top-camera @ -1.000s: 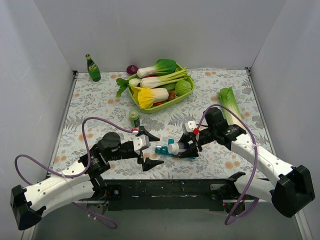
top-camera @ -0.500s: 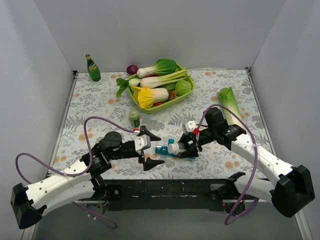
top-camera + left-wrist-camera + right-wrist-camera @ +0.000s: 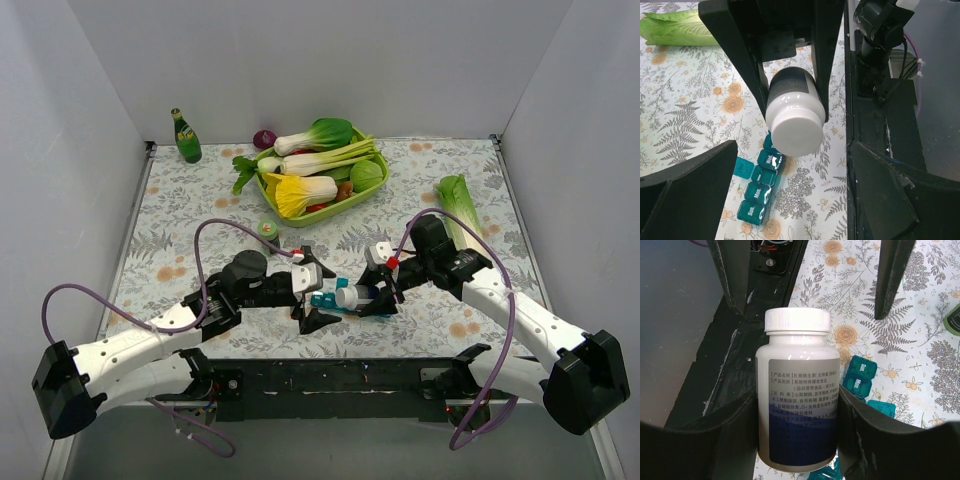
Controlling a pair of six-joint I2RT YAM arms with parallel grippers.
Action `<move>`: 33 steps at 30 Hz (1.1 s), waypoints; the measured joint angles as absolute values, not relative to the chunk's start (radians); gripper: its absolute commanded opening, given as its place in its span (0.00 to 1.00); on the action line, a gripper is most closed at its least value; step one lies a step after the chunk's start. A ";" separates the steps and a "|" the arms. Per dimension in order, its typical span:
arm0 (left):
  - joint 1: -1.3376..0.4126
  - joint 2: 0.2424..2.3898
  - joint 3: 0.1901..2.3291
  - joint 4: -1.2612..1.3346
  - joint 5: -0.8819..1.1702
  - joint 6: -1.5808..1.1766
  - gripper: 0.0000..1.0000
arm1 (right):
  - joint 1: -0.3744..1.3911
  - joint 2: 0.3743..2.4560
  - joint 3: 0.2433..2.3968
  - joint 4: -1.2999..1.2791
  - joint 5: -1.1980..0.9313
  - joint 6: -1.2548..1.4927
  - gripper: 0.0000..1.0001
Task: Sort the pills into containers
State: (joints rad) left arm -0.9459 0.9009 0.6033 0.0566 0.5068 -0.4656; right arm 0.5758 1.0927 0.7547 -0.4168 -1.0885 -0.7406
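A white-capped pill bottle (image 3: 354,296) with a grey and blue label lies on its side in my right gripper (image 3: 382,297), which is shut on its body (image 3: 797,400). The teal pill organiser (image 3: 324,299) lies on the table under and beside the bottle. In the left wrist view its Sun, Mon and Wed compartments (image 3: 760,187) show, with one lid open (image 3: 745,166). My left gripper (image 3: 322,293) is open and empty, its fingers high above the organiser's end, facing the bottle's cap (image 3: 796,134). The organiser also shows in the right wrist view (image 3: 860,377).
A lime-green basket (image 3: 340,207) of vegetables stands at the back centre. A green glass bottle (image 3: 185,137) and a purple onion (image 3: 264,138) stand at the back. A lettuce (image 3: 460,205) lies right. A small green can (image 3: 268,228) sits behind my left gripper. A black rail (image 3: 340,375) runs along the front.
My left arm has moved right, bringing its open gripper towards the bottle's cap, high above the organiser. The right arm and the bottle have stayed put.
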 measured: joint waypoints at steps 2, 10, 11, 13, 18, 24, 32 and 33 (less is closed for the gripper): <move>-0.946 0.927 0.617 0.070 0.506 -0.463 0.93 | 0.576 1.093 0.755 -0.417 -1.089 -0.741 0.12; -0.946 1.010 0.658 0.105 0.516 -0.484 0.49 | 0.575 1.093 0.754 -0.417 -1.089 -0.741 0.12; -0.946 1.020 0.664 0.104 0.520 -0.490 0.38 | 0.575 1.093 0.754 -0.417 -1.089 -0.740 0.11; -0.946 1.040 0.678 0.098 0.539 -0.514 0.05 | 0.575 1.093 0.754 -0.416 -1.080 -0.738 0.11; -0.946 1.080 0.711 0.059 0.525 -0.637 0.00 | 0.563 1.093 0.736 -0.420 -1.074 -0.717 0.10; -0.926 1.084 0.722 0.030 0.408 -1.102 0.00 | 0.563 1.084 0.734 -0.386 -1.027 -0.689 0.10; -0.856 1.100 0.635 0.075 0.347 -1.892 0.34 | 0.572 1.080 0.721 -0.313 -0.928 -0.627 0.10; -0.853 1.108 0.640 0.066 0.347 -1.916 0.49 | 0.572 1.080 0.721 -0.313 -0.921 -0.624 0.10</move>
State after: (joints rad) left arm -0.8532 1.1080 0.6403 0.0662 0.3473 -1.9163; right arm 0.5716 1.0798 0.7212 -0.3134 -0.9211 -0.6243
